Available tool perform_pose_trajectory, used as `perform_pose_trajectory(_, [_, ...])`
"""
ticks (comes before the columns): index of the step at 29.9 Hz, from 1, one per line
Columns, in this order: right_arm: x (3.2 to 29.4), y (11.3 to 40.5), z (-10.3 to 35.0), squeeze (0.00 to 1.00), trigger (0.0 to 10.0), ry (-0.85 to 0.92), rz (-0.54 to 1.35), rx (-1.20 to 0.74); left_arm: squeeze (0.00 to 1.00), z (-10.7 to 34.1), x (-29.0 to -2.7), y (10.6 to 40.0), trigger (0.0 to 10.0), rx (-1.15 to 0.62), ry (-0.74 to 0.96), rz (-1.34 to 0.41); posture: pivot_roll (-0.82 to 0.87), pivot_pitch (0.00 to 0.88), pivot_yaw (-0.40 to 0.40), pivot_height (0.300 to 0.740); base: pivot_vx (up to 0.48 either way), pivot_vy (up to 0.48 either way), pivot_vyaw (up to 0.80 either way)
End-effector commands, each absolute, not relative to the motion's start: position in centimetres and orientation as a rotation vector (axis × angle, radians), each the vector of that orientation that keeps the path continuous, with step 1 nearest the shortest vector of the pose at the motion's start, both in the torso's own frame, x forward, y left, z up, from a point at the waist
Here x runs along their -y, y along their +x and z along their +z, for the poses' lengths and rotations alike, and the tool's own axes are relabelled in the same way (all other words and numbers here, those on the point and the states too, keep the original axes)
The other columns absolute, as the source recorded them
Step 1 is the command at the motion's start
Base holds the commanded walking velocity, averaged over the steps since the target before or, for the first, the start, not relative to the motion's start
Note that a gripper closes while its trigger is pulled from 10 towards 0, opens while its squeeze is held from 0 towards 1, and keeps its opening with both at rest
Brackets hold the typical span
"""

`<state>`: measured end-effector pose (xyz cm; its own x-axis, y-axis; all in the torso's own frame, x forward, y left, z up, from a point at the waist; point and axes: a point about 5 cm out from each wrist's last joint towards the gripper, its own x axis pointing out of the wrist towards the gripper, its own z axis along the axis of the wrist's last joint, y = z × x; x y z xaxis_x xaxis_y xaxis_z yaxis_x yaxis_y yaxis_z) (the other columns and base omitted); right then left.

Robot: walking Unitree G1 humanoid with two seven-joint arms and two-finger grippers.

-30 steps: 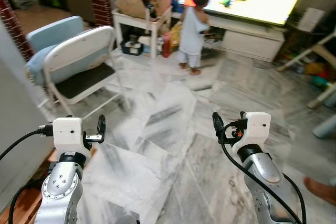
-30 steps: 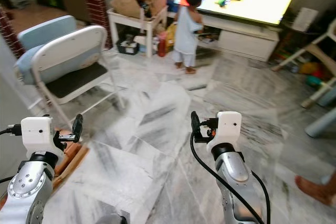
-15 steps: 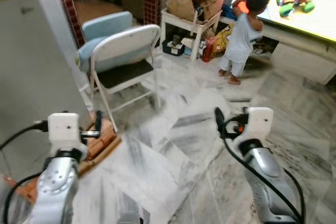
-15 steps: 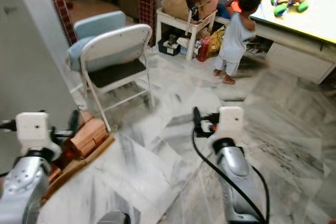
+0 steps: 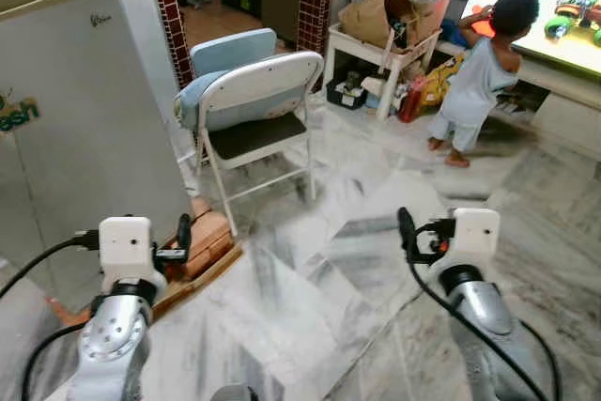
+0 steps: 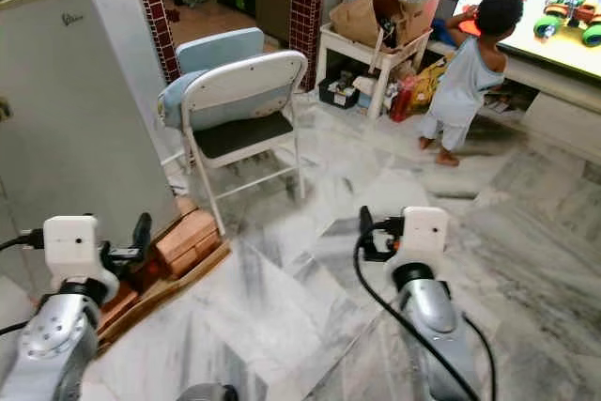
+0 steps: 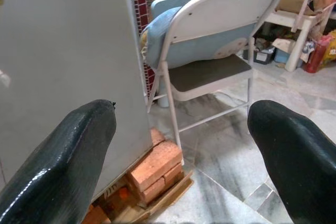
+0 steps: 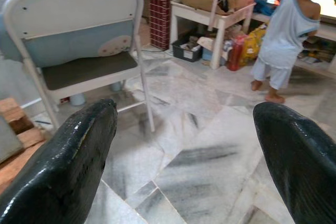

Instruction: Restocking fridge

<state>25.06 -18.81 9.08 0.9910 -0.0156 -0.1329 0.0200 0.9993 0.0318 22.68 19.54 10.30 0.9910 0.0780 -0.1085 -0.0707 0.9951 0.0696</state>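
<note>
The fridge (image 5: pixel 80 129) is seen closed at the robot's left, raised on bricks (image 5: pixel 208 237) and a wooden board. A folding chair (image 5: pixel 254 105) is placed just beside the fridge, on its far side, with a blue cushion against the backrest. Beyond the chair, a white worktop (image 5: pixel 380 49) carrying a paper bag is found, and a person (image 5: pixel 477 77) is standing near it, facing a bright screen. The left pincer (image 7: pixel 181 145) is held spread and empty, aimed at the fridge's door front and the chair. The right pincer (image 8: pixel 186 150) is likewise spread and empty, aimed at the marble floor (image 5: pixel 338 260) between the chair and the person. No item for stocking is carried. The step in hand is judged to be the approach to the fridge. The body should be turned further toward the fridge until its door face is squared up. The chair legs and bricks should be given clearance. The person should be kept well apart from the arms throughout.
</note>
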Motion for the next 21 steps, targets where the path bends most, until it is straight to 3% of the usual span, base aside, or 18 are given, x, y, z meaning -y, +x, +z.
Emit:
perform_pose_trajectory(1, [18.53, 25.51, 9.31, 0.00, 10.0, 0.027, -0.015, -0.130, 0.00, 10.61, -19.74, 22.73, 10.0, -0.105, 0.075, 0.086, 0.05, 0.033, -0.034, 0.740, 0.000, 0.480, 0.00])
perform_pose_trajectory(21, [18.63, 25.51, 9.09, 0.00, 10.0, -0.023, -0.034, -0.132, 0.00, 10.41, -19.17, 22.17, 10.0, -0.112, 0.079, 0.057, 0.05, 0.066, -0.046, 0.740, 0.000, 0.480, 0.00])
